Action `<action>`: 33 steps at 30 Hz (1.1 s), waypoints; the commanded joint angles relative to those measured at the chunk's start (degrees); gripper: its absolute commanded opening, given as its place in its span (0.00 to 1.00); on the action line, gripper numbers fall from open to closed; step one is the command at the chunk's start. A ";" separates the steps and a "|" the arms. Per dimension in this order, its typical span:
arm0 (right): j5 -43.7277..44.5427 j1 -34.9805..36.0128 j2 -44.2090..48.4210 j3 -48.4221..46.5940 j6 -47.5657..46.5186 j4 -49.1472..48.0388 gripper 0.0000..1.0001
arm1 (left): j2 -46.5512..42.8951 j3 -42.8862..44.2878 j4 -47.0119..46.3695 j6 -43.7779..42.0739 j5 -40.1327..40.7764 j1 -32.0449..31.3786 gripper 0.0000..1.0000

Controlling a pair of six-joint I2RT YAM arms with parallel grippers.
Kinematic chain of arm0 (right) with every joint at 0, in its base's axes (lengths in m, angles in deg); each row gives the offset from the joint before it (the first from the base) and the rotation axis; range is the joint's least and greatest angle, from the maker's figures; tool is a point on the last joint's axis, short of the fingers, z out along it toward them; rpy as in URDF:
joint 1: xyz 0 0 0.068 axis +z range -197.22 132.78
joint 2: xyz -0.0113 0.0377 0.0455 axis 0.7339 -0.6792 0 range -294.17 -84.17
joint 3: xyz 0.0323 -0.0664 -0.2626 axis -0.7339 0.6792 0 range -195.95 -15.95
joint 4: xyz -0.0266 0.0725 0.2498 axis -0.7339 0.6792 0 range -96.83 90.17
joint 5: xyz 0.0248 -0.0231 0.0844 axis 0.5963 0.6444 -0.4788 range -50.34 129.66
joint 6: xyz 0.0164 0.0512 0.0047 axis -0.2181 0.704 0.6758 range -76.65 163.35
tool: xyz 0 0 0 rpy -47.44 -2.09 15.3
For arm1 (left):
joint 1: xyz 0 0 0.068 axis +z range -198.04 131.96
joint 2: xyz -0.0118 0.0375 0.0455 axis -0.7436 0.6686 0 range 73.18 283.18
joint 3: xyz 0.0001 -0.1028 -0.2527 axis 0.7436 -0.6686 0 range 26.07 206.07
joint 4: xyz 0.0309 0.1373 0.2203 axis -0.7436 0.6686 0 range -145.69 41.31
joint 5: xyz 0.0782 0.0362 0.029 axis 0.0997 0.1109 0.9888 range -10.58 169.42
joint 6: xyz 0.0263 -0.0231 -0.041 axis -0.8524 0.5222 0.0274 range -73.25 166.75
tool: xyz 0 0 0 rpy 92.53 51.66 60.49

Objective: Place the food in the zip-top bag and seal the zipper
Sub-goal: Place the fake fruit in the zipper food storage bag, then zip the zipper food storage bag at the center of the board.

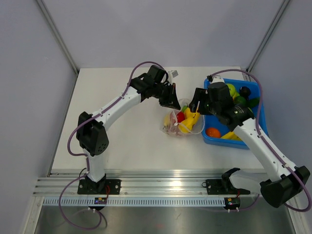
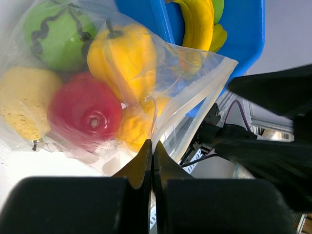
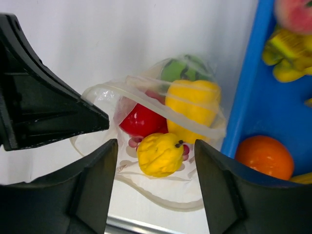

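Though crinkly, clear bag (image 2: 195, 83), glossy food (image 2: 85, 114)

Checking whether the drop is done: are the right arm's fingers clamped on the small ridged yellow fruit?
No: the right fingers stand apart, with a gap on each side of the small yellow fruit between them.

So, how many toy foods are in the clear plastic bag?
6: green striped ball at the back, yellow pepper beside it, red round fruit in front, pale yellow piece at the side, small yellow ridged one near the mouth, bunch of small red grapes under it. More may be hidden.
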 commanded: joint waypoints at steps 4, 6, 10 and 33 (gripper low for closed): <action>13.97 0.18 3.81 -3.11 -3.24 6.89 0.69 | -1.32 2.40 -1.10 -1.38 -1.87 0.25 0.00; 13.19 0.00 2.66 -2.49 -3.33 7.51 0.70 | -1.33 2.49 -0.92 -1.56 -1.96 0.34 0.00; 13.00 -0.26 1.43 2.24 -1.75 6.11 0.70 | -2.03 2.32 -0.84 -1.82 -1.96 0.43 0.00; 10.20 -1.05 -7.00 -5.56 16.36 3.65 0.00 | 5.72 29.04 17.80 -18.41 7.95 5.43 0.66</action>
